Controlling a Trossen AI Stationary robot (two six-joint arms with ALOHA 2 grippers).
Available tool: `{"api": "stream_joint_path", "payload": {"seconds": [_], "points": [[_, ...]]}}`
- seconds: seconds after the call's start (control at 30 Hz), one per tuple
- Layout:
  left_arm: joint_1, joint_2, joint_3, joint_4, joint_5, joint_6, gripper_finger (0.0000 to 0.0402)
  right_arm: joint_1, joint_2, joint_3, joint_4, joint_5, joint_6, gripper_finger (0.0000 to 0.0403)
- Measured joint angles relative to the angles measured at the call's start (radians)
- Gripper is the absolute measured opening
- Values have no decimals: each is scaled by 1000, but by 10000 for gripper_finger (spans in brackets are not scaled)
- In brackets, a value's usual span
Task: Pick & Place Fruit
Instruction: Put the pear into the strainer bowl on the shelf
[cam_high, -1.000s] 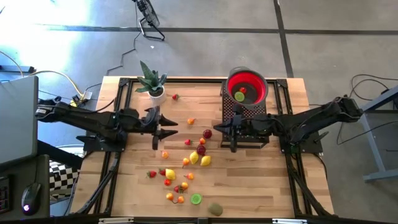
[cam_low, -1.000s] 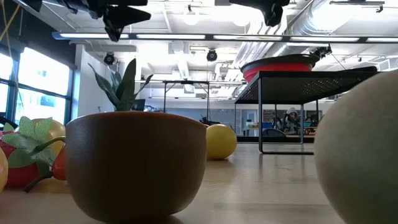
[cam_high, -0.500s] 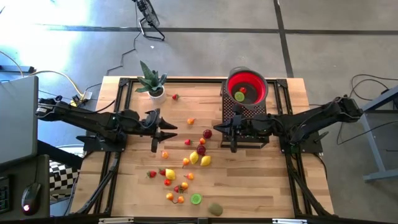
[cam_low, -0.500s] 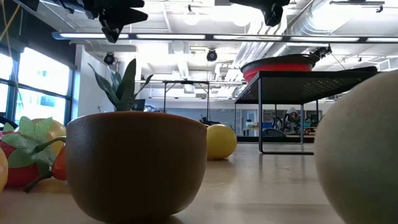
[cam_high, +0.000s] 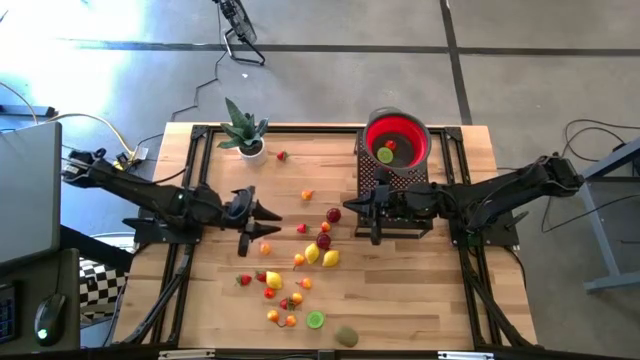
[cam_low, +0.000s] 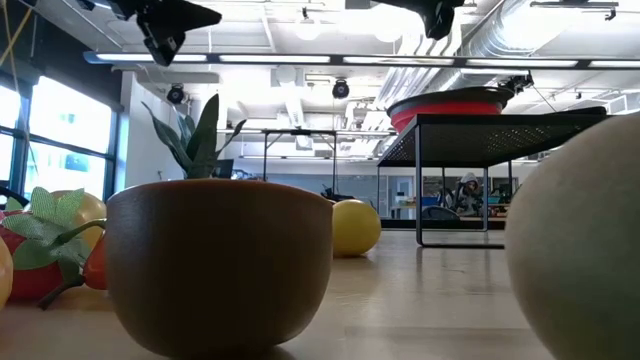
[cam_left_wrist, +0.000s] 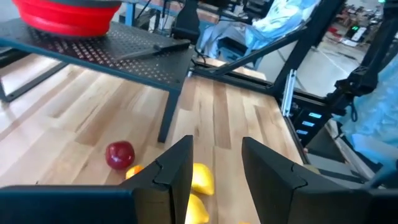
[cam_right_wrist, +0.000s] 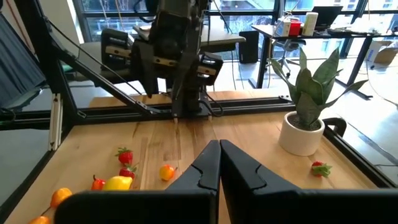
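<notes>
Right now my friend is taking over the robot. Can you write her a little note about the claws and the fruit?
Left claw: open, empty, up above the table's left middle.
Right claw: shut, empty, beside the black rack.
Done: two fruits sit in the red bowl on the rack.
Left: the scattered fruit on the table, with one strawberry by the potted plant.

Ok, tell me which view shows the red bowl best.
The high view: it looks straight down into the red bowl, showing fruit inside. The low view shows only its side edge-on; the left wrist view catches part of it; the right wrist view misses it.
</notes>
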Motion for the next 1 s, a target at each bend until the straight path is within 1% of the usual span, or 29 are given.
{"api": "stream_joint_path", "payload": {"seconds": [0.17,0.37,0.5,0.57,0.7,0.83,1.0], "points": [[-72,0,0,-31,-91,-46,133,0,0,0,0,0,0,2],[-143,6,5,-81,-140,-135,133,0,0,0,0,0,0,2],[-177,22,70,-147,-190,-140,133,0,0,0,0,0,0,2],[-181,39,116,-222,-208,-136,133,0,0,0,-1,0,0,2],[-181,86,208,-397,-212,-140,133,0,0,0,-1,0,0,2],[-180,139,257,-538,-193,-166,133,0,0,0,-2,0,0,2],[-180,165,270,-575,-111,-168,133,0,0,0,-3,0,0,2]]}}
